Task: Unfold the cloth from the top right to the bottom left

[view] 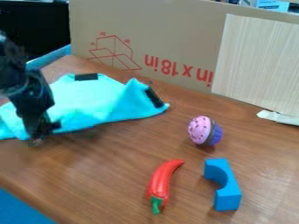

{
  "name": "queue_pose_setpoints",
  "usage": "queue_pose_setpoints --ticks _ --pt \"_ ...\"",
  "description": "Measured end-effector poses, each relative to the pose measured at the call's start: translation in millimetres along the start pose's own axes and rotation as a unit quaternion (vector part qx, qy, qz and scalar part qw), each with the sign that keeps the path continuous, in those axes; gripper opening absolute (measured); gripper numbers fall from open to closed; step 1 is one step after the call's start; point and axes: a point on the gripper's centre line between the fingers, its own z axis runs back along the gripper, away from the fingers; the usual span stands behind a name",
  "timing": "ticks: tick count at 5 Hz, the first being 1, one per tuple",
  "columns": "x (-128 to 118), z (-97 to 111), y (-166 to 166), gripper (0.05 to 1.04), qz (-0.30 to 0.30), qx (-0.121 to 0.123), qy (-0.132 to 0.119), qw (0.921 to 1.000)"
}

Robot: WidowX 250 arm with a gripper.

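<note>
End effector point(38, 138) low at the left of the view, at the near edge of the turquoise cloth point(88, 105), the black arm point(26, 94) coming down over it from the left edge. How far open: cannot tell. Whether it has hold of the fabric there, also cannot tell; it is close enough that a pinch is possible. Cloth lies across the upper left of the tabletop point(111, 175), running off toward the left edge, rumpled, with a raised peak near its right end. Two black patches on it: one on the far edge point(86, 76), one by the right tip point(154, 97). Step in hand, by my reading: working the bottom-left side, either taking hold of the near edge or laying a drawn-over flap down. Top-right part looks bunched, so the unfolding seems unfinished. Next move, if the edge is held: a low, steady pull toward the bottom left, then release; if not, a firm grip first. Risk: soft fabric may slide along whole instead of opening, or slip free. Also on the wood: toy cupcake point(204, 130), red chili pepper point(166, 179), blue block point(222, 186), all right of the cloth and well apart from it. Cardboard point(175, 39) stands behind.
</note>
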Motion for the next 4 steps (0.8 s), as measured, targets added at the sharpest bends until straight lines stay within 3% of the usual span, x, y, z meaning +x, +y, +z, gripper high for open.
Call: queue_pose_setpoints --ticks 2,4 --pt "-8 18 -24 0.068 -0.015 -0.035 0.017 0.9992" --pt "-6 27 -40 0.068 -0.013 -0.060 0.058 0.9964"
